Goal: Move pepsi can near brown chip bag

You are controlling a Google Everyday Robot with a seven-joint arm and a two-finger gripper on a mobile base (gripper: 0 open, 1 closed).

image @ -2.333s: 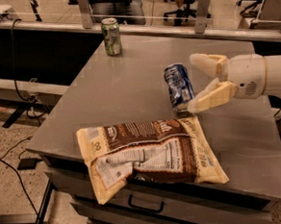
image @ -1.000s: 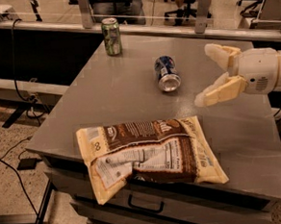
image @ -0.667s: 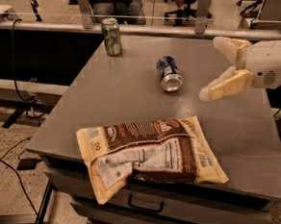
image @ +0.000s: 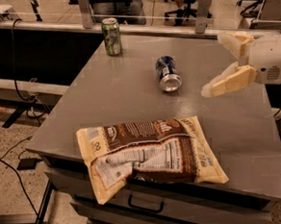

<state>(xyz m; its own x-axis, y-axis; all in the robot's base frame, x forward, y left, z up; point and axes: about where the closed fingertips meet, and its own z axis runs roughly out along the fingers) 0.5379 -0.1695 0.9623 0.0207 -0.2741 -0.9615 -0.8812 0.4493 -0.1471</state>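
Note:
The pepsi can point(image: 167, 73), dark blue with a silver top, lies on its side on the grey table point(image: 115, 96), its top facing the camera. The brown chip bag point(image: 148, 154), flat and crinkled with cream edges and a white label, lies at the table's front edge, a short way in front of the can. My gripper point(image: 214, 63) is at the right, above the table and to the right of the can, apart from it. Its two cream fingers point(image: 227, 81) are spread wide and hold nothing.
A green-and-white soda can point(image: 111, 36) stands upright at the table's back left corner. A drawer handle point(image: 144, 205) shows under the table's front edge. Cables lie on the floor at the left. Chairs and posts stand behind the table.
The pepsi can now lies on its side on the table. The gripper has drawn back to the right and upward.

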